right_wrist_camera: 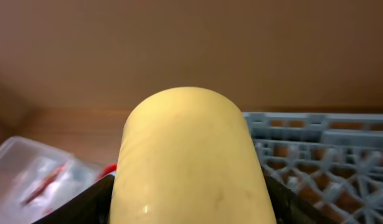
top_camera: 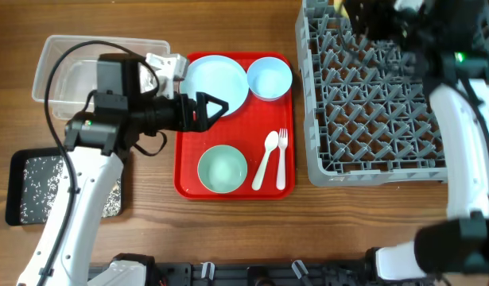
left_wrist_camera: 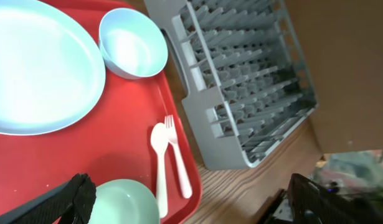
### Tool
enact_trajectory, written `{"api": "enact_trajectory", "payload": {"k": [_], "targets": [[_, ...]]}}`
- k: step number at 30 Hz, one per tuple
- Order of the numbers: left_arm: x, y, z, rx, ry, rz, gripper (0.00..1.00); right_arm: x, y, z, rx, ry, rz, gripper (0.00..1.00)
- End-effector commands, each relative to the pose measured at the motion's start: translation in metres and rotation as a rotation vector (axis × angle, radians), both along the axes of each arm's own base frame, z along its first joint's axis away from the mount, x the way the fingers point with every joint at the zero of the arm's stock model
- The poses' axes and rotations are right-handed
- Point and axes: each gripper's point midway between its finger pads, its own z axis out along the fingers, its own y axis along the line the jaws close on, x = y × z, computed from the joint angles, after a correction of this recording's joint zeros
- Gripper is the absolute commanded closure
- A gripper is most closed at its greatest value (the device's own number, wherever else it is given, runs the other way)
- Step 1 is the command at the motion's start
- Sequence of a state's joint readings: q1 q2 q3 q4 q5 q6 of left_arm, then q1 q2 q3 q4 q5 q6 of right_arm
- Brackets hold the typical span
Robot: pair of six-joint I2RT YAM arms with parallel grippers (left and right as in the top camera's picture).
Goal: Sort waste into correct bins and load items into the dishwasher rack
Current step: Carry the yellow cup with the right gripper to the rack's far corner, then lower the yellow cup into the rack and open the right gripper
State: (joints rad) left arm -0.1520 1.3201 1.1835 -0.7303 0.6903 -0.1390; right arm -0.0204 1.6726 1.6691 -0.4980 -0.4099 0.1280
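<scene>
Dishwasher rack point(top_camera: 379, 95): right of the red serving tray point(top_camera: 234, 189), just beside it, no dishes seen in it. Clear tub point(top_camera: 57, 59): left of the tray, level with its far end; a blurred red streak shows inside in the right wrist view, too unclear to identify. Black bin tray point(top_camera: 21, 171): left of the tray near its front end, with pale speckled scraps point(top_camera: 49, 187) on it. On the tray: pale blue plate point(top_camera: 216, 83) at far left, pale blue bowl point(top_camera: 269, 78) at far right, pale green bowl point(top_camera: 223, 168) at front left. Left gripper point(top_camera: 216, 110): over the tray's left edge beside the plate, fingers spread wide, holding nothing. Right gripper point(top_camera: 370, 20): beyond the tray's far right corner over the rack's far edge, clamped on the yellow cup point(right_wrist_camera: 191, 143). White spoon point(top_camera: 265, 159) and fork point(top_camera: 281, 155): side by side at front right of the tray.
</scene>
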Motion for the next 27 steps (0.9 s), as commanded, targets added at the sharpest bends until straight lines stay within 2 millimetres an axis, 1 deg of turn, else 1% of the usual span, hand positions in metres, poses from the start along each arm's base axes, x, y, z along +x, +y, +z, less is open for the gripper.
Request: {"api": "enact_trajectory", "payload": {"k": [1, 5, 8, 12, 15, 17, 19, 23, 27], "targets": [[0.002, -0.002, 0.001, 0.078, -0.055, 0.004, 0.00, 0.038, -0.015, -0.011, -0.176, 0.010, -0.125, 0.50], [0.000, -0.006, -0.001, 0.100, -0.059, -0.001, 0.00, 0.065, -0.013, -0.043, -0.262, 0.070, -0.169, 0.50], [-0.001, -0.008, -0.002, 0.103, -0.056, -0.008, 0.00, 0.079, -0.014, -0.071, -0.305, 0.114, -0.189, 0.51], [-0.004, -0.005, -0.006, 0.117, -0.036, -0.002, 0.00, 0.088, -0.014, -0.114, -0.327, 0.189, -0.187, 0.51], [-0.005, -0.004, -0.008, 0.128, -0.029, 0.004, 0.00, 0.093, -0.014, -0.141, -0.332, 0.230, -0.182, 0.53], [-0.005, -0.003, -0.008, 0.130, -0.028, 0.006, 0.00, 0.096, -0.013, -0.153, -0.335, 0.244, -0.180, 0.54], [-0.005, -0.003, -0.008, 0.130, -0.026, 0.006, 0.00, 0.100, -0.013, -0.159, -0.335, 0.243, -0.179, 0.54], [-0.006, -0.003, -0.010, 0.133, -0.019, 0.006, 0.00, 0.109, -0.010, -0.160, -0.325, 0.214, -0.183, 0.54], [-0.006, -0.002, -0.010, 0.138, -0.019, 0.010, 0.00, 0.112, -0.005, -0.168, -0.324, 0.215, -0.178, 0.53]]}}
